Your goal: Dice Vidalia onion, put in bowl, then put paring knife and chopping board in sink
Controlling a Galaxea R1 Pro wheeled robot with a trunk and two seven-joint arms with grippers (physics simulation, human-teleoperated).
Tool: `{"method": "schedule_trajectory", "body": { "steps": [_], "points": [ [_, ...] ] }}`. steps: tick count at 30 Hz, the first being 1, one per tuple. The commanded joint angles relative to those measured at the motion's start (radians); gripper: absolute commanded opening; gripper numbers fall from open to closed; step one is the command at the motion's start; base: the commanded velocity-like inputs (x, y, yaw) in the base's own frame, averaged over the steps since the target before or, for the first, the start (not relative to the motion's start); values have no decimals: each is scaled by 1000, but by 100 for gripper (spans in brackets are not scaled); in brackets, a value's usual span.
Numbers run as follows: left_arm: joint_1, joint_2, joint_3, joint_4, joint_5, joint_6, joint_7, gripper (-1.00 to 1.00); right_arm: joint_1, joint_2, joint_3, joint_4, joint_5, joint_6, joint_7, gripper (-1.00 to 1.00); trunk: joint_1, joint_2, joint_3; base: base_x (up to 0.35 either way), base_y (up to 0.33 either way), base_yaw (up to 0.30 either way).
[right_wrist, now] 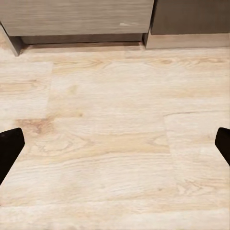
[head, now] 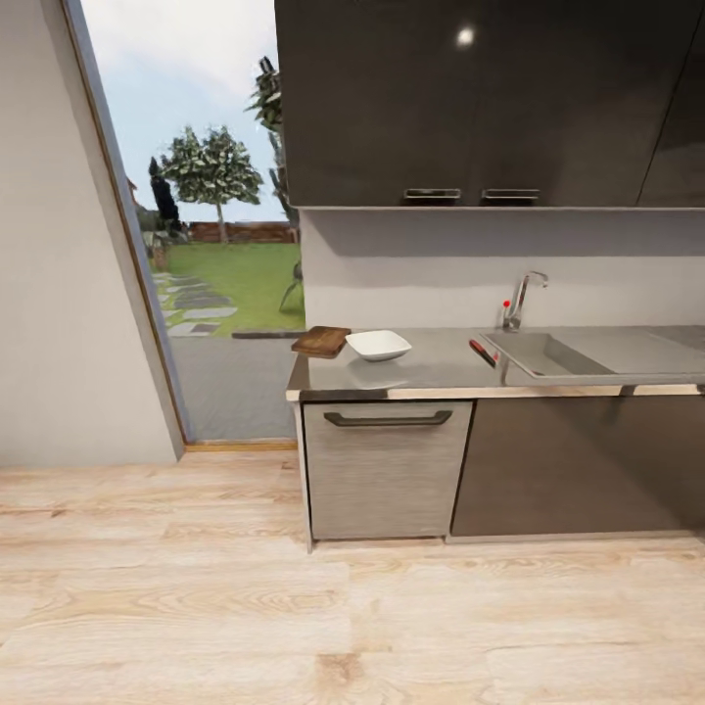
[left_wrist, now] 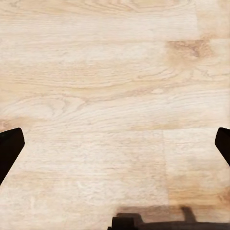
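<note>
The head view looks across a pale wood floor (head: 196, 607) at a kitchen unit. On the grey tabletop (head: 431, 367), the chopping board (head: 320, 341) lies at the left end, overhanging the left edge slightly. The white square bowl (head: 378, 344) sits just beside it on the right. The paring knife (head: 483, 353) lies near the sink's left rim, red handle toward the back. The sink (head: 548, 354) is set into the tabletop's right part, with its chrome tap (head: 521, 299) at the back edge. The onion cannot be made out; the basin's inside is mostly hidden.

The left gripper (left_wrist: 115, 148) hangs over bare floor, jaws spread wide. The right gripper (right_wrist: 115, 148) also has wide jaws, with the cabinet base (right_wrist: 76, 19) ahead.
</note>
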Motion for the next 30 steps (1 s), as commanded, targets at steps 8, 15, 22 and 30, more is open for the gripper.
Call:
{"method": "schedule_trajectory", "body": {
  "steps": [8,15,22,30],
  "points": [
    [0,0,0,1,0,-3,0,100,0,2,1,0,0,-2,-1,100,0,0,-1,0,2,-1],
    [0,0,2,2,0,-3,0,100,0,1,0,0,0,-2,-2,100,0,0,-1,0,0,0],
    [0,0,2,2,0,-2,0,100,0,1,0,0,1,-1,-2,100,-12,21,9,0,0,0],
    [0,0,2,-1,0,-2,0,100,0,1,0,0,1,-1,-2,100,-42,77,34,0,0,0]
  ]
}}
